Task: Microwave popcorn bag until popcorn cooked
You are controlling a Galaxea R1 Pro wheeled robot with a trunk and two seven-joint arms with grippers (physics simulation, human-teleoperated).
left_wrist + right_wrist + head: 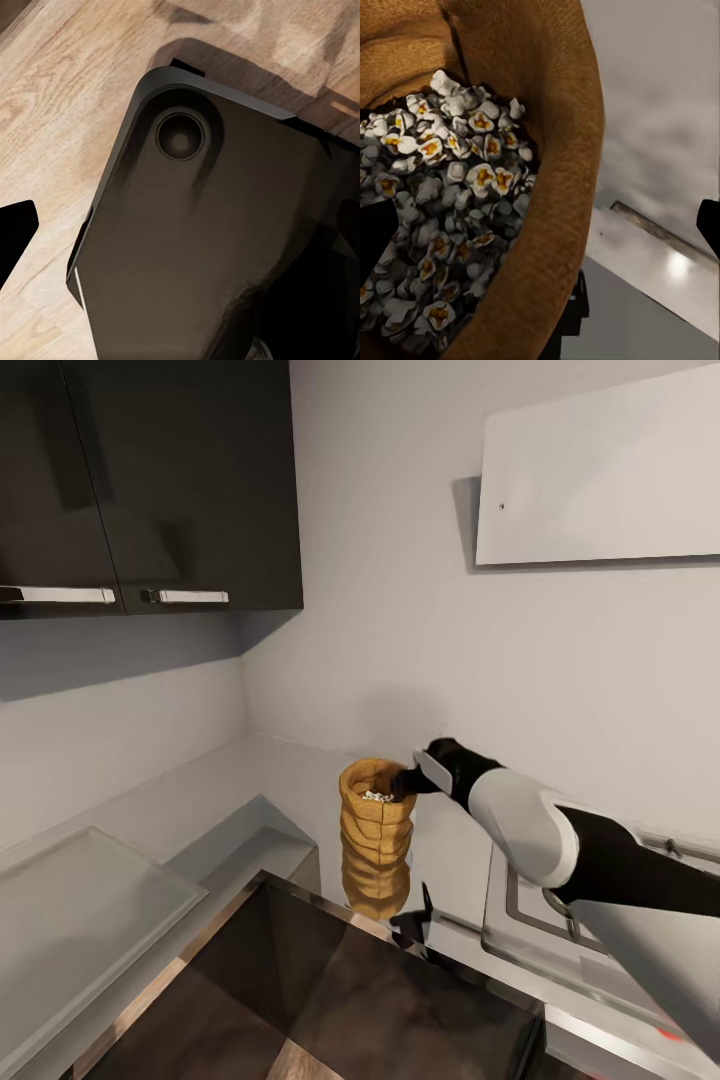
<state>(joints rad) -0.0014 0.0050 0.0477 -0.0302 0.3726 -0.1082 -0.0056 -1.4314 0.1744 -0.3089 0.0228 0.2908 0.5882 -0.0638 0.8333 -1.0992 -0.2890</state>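
Popcorn bag rim (kernels showing) between open right fingers above countertop, beside hob.

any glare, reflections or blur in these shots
Head view: the glossy countertop mirrors the popcorn bag beneath it, and the right pincer at the bag's rim casts a dark reflection below. Right wrist view: a bright glare spot on the grey surface; the popcorn looks sharp. Left wrist view: soft, smeared shadows on the wooden floor.

Dark wall cabinets with metal handles are seen at far left. A pale wall panel is mounted at far right. A frosted board lies at near left.
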